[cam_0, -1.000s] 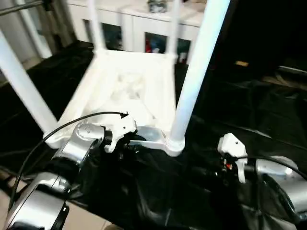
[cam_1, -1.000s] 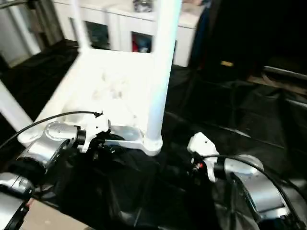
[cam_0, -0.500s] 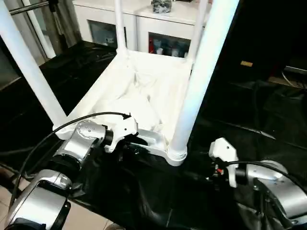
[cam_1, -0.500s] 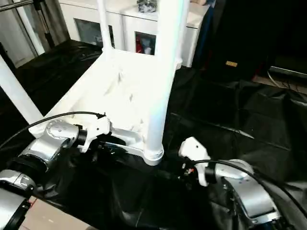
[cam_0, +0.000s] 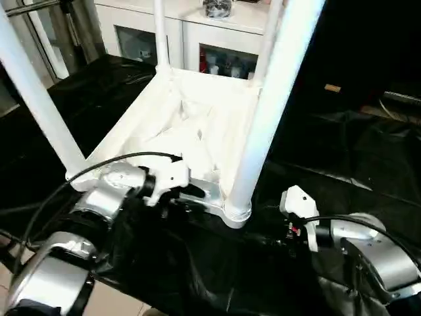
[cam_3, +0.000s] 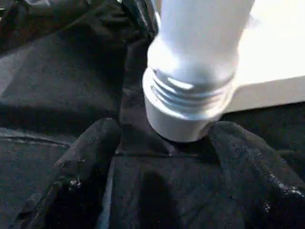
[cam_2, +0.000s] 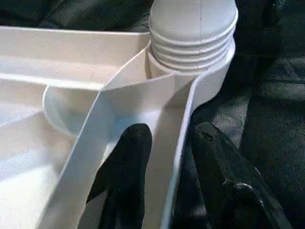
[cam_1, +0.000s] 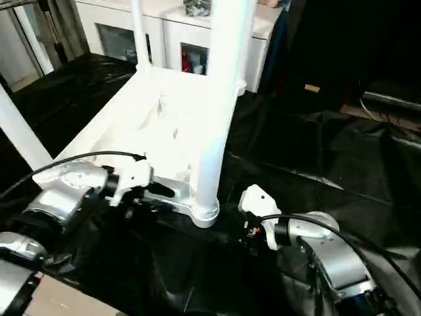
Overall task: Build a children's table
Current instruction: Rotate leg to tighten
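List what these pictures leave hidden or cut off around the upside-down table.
- Tops of the legs: cut off by the head views' upper edge.
- Table top's face: hidden, lying down on the black sheet.
- Cabinet contents: too small behind glass.
- Near corner socket: thread seating unclear in the right wrist view.

Children's table (cam_0: pixel 197 125): all-white plastic, lying upside down on black sheeting, ribbed underside facing up. Four round tube legs stand upright in rounded corner sockets. Nearest leg (cam_0: pixel 266 112) at 5 o'clock of the top, threaded collar seated in its socket (cam_0: pixel 237 214); another near leg (cam_0: pixel 36 99) at 8 o'clock; remaining two at 12 and 1 o'clock.
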Available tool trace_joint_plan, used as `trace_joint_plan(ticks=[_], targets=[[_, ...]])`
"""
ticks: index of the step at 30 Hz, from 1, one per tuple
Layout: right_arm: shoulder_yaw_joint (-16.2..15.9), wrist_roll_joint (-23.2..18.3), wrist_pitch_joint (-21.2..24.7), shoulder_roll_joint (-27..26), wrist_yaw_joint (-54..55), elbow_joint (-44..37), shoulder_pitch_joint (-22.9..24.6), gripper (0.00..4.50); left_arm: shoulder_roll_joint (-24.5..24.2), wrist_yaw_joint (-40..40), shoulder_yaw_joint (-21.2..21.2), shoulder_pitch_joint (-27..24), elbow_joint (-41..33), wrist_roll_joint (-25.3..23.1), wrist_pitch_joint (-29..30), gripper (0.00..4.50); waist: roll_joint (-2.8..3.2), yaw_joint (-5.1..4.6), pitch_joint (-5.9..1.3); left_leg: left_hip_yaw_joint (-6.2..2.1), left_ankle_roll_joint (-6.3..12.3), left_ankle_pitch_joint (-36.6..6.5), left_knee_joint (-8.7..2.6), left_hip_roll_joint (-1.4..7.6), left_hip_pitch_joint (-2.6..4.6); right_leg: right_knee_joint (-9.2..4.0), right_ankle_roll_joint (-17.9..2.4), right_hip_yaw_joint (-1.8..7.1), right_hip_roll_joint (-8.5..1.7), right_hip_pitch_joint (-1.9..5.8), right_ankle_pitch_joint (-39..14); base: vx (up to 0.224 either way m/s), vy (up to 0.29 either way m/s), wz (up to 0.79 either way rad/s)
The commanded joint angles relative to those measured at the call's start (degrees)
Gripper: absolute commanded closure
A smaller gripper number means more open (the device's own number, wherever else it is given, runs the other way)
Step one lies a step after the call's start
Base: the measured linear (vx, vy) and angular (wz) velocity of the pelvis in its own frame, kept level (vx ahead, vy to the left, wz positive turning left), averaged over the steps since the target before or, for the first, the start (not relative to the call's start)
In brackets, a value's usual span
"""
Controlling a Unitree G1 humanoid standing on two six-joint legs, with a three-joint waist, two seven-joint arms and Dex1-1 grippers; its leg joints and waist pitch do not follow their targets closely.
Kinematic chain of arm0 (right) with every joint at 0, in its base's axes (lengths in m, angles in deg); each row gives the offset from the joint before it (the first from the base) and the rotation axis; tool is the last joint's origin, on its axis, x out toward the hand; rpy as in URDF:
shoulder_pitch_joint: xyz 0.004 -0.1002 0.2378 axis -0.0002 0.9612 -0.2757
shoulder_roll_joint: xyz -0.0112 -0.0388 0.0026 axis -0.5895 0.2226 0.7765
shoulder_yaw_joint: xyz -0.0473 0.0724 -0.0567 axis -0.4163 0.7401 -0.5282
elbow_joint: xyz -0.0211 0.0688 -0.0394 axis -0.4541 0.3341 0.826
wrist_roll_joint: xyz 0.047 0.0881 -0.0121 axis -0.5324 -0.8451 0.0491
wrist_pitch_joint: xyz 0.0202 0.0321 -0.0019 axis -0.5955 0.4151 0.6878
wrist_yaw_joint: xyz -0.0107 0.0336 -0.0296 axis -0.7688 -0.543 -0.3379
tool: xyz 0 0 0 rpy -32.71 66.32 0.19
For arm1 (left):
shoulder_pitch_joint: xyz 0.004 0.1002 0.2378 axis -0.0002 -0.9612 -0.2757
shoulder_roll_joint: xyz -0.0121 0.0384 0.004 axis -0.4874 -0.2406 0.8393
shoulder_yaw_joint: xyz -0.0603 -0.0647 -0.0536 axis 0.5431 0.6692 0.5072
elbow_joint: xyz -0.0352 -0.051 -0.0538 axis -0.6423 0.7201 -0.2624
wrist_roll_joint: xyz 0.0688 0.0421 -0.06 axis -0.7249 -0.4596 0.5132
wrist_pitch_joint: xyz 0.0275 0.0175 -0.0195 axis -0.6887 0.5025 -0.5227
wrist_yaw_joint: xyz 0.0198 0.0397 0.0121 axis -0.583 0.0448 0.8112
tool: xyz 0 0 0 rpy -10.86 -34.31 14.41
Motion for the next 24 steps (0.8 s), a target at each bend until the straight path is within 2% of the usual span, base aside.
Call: trace_joint_plan(ticks=[1,6,7,9,13,14,15,17,19,21,22,23,24], targets=[[1.5,-0.7,0.5,0.7,0.5,-1.4,1.0,0.98,0.1,-0.4,-0.8,1.6,1.6,-1.2,-1.3,2.80,0.19,-0.05,-3.90,-0.74,1.05,-12.9,-3.72,1.24,0.78,-3.99,-12.8,2.13,-3.27,2.97,-8.2,0.000,0.000,0.00],[1.7,-1.1,0.4,1.5,-0.2,-2.1,2.1,0.98,0.0,-0.5,-0.1,2.3,2.7,-1.2,-1.8,2.80,0.38,-0.27,-3.82,-0.87,1.12,-13.8,-3.88,1.37,0.77,-4.15,-12.7,2.04,-3.29,2.92,-10.5,0.000,0.000,0.00],[1.8,-1.3,0.5,1.5,-0.3,-2.1,2.2,0.98,-0.3,-0.7,0.0,2.5,3.2,-1.5,-2.2,2.80,0.77,-0.29,-3.77,-0.85,1.04,-14.4,-3.84,1.36,0.88,-4.24,-12.7,2.08,-3.30,2.81,-11.0,0.000,0.000,0.00],[1.9,-1.4,0.4,1.6,-0.4,-2.1,2.3,0.98,-0.5,-0.9,0.0,2.8,3.7,-1.6,-2.4,2.80,0.59,-0.30,-3.81,-0.79,1.06,-14.9,-3.83,1.34,0.96,-4.34,-12.8,2.06,-3.20,2.79,-11.2,0.000,0.000,0.00],[2.0,-1.6,0.2,2.0,-0.6,-2.0,2.6,0.98,-0.6,-2.9,-0.2,3.1,4.6,-1.6,-1.7,3.15,0.69,-0.14,-3.89,-0.79,1.12,-14.2,-3.79,1.39,0.97,-4.16,-13.3,2.07,-3.17,2.81,-9.8,0.000,0.000,0.00],[2.0,-1.5,0.1,2.1,-0.6,-1.8,2.6,0.98,-0.5,-2.9,-0.4,3.2,5.1,-1.9,-2.2,3.18,1.23,-0.11,-3.89,-0.82,1.07,-14.2,-3.78,1.42,0.98,-4.06,-13.7,2.06,-3.22,2.79,-9.3,0.000,0.000,0.00],[2.0,-1.5,0.1,2.1,-0.6,-1.8,2.6,0.98,-0.5,-2.9,-0.4,3.2,5.1,-1.9,-2.2,3.28,0.98,-0.17,-3.93,-0.76,1.12,-14.3,-3.73,1.38,0.98,-4.08,-13.8,2.03,-3.15,2.83,-8.7,0.000,0.000,0.00],[1.8,-1.3,0.0,2.1,-0.3,-1.6,2.4,0.98,-0.3,-2.5,-0.4,3.5,6.3,-2.4,-3.0,3.53,1.37,-0.23,-3.89,-0.75,1.13,-14.8,-3.75,1.32,0.98,-4.22,-13.9,1.99,-3.08,2.82,-8.6,0.000,0.000,0.00],[1.8,-1.2,0.0,2.0,-0.2,-1.6,2.4,0.98,-0.1,-2.3,-0.4,3.7,6.8,-2.6,-3.4,3.62,1.30,-0.17,-3.98,-0.79,1.17,-14.5,-3.69,1.28,0.93,-4.09,-14.0,2.00,-3.15,2.99,-8.5,0.000,0.000,0.00],[1.9,-1.2,-0.1,2.0,-0.2,-1.8,2.5,0.98,0.2,-2.4,-0.5,4.2,7.9,-2.8,-3.7,3.71,1.66,-0.17,-4.02,-0.81,1.23,-14.2,-3.65,1.31,0.94,-4.11,-14.0,2.00,-3.17,2.98,-8.3,0.000,0.000,0.00],[1.9,-1.2,-0.1,2.0,-0.1,-1.8,2.5,0.98,0.2,-2.4,-0.5,4.2,7.9,-2.8,-3.7,3.83,1.43,-0.20,-4.00,-0.77,1.31,-14.0,-3.59,1.22,0.86,-4.08,-14.1,1.99,-3.10,3.06,-8.0,0.000,0.000,0.00],[1.9,-1.2,-0.1,2.1,-0.1,-2.0,2.7,0.98,0.3,-2.6,-0.5,4.4,8.3,-2.9,-3.8,3.94,1.45,-0.16,-4.00,-0.78,1.49,-13.8,-3.61,1.24,0.84,-4.09,-14.1,1.98,-3.13,3.07,-8.2,0.000,0.000,0.00],[1.9,-1.1,-0.3,2.2,-0.1,-2.2,3.0,0.98,0.4,-2.9,-0.6,4.5,8.6,-3.0,-3.8,4.00,1.96,-0.12,-3.99,-0.83,1.43,-13.9,-3.62,1.27,0.88,-4.12,-14.1,2.00,-3.19,3.01,-8.4,0.000,0.000,0.00]])
